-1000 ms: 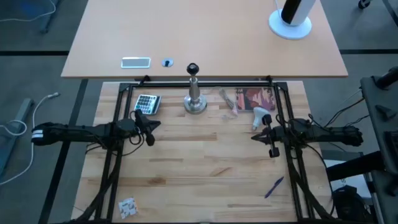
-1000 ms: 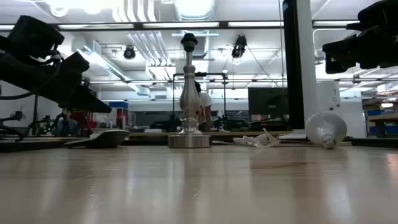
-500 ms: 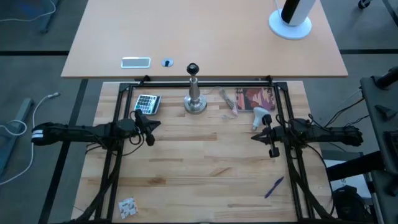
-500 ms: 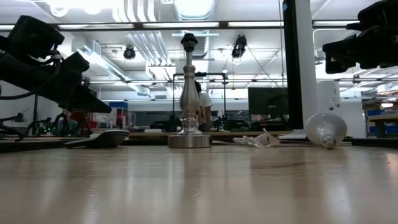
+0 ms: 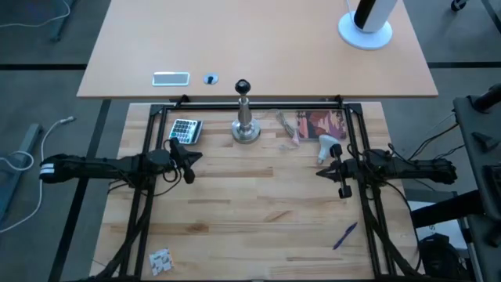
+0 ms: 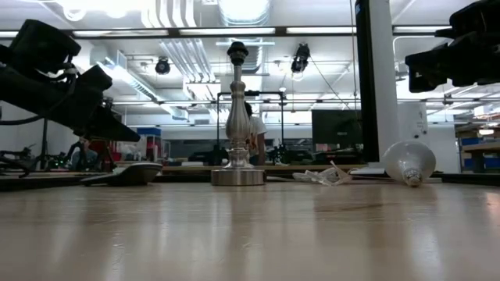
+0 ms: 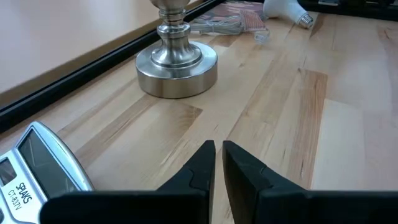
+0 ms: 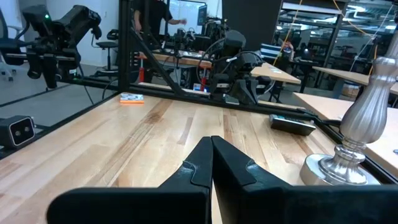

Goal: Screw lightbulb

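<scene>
I hold both arms low over the desk, the left end effector clenched on nothing, the right end effector clenched empty too. Just beyond the right one the lightbulb lies on its side, right of the silver stand.

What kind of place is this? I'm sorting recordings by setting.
Most likely a robotics lab or workshop: two arms work at a wooden table inside a black frame, with more workbenches and rigs in the room behind.
</scene>
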